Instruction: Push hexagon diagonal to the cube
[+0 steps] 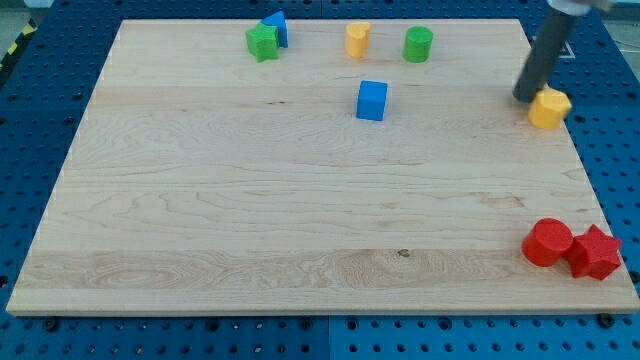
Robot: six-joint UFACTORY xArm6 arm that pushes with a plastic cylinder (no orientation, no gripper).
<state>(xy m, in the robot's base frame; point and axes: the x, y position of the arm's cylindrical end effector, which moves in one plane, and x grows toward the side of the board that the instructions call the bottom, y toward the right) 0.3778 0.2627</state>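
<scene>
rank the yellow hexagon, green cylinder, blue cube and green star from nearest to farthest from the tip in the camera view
My tip is at the view's right edge of the board.
1. Yellow hexagon: right beside the tip, on its right.
2. Green cylinder: to the tip's left, near the view's top.
3. Blue cube: farther left, mid-board.
4. Green star: farthest, top left.

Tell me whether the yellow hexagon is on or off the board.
On: the yellow hexagon sits at the board's right edge, my tip at its left.

Bright, even overhead light; soft short shadows; pale wooden tabletop [300,200] sharp; mild blur on the dark rod's upper end.
</scene>
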